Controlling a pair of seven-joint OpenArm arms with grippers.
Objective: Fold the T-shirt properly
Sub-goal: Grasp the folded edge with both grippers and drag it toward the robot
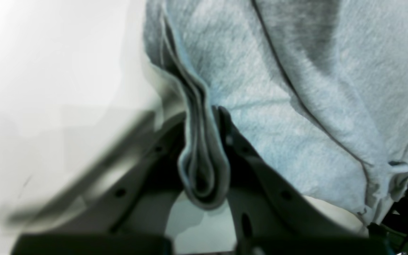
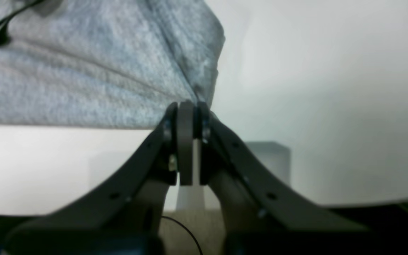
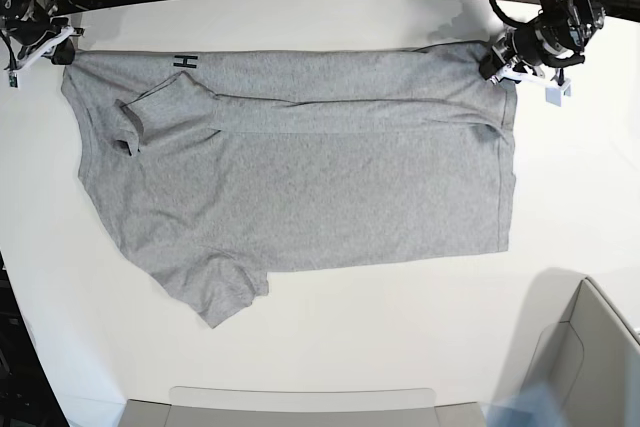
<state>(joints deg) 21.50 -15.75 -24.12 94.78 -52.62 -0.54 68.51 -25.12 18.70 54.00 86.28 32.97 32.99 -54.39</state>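
I have both grippers, left gripper (image 1: 204,148) and right gripper (image 2: 186,120), clamped on the heather-grey cotton T-shirt (image 3: 300,167) at the white worktop's (image 3: 330,347) far edge; uneven pulling could skew the fold.

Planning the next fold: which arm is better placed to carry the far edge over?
Neither alone, probably. Left pincer and right pincer each shut on a far corner of the T-shirt; both should move together.

Bright even light, blurry wrist views
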